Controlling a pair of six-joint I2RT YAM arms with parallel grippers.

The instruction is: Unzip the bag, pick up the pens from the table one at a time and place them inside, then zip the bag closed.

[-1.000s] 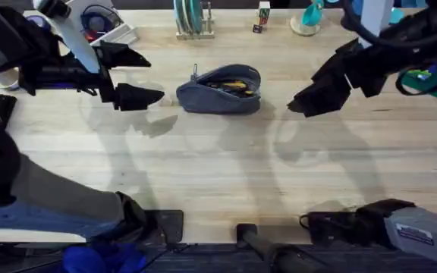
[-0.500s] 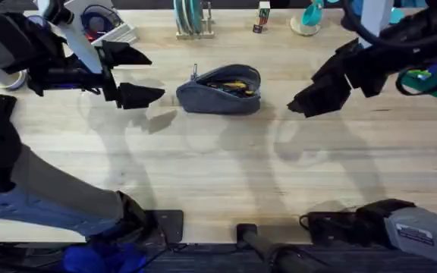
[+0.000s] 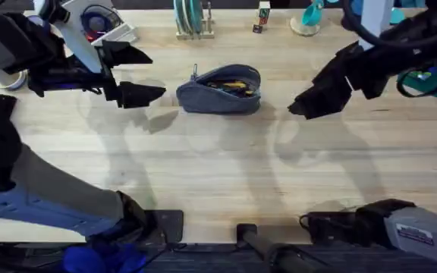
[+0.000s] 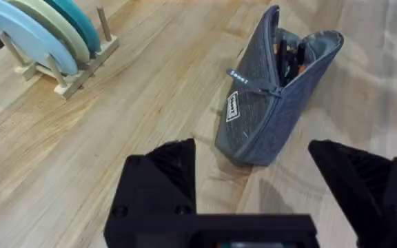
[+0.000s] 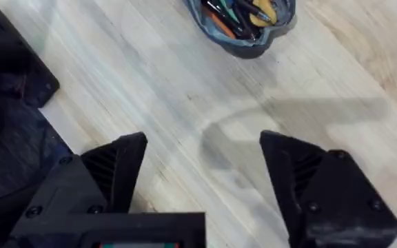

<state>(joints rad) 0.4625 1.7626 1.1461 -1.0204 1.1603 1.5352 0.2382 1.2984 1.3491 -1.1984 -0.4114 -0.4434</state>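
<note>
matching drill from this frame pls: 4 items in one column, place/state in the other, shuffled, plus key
Items:
1. bag
2. left gripper
3. right gripper
4. plate rack

Place or state:
A. open, empty, to the right of the bag
B. unzipped, pens inside
C. at the table's far edge, behind the bag
D. open, empty, to the left of the bag

Pairs: 1-B, 2-D, 3-A, 4-C

Plate rack [image 3: 190, 20] at far edge, soft shadows
</note>
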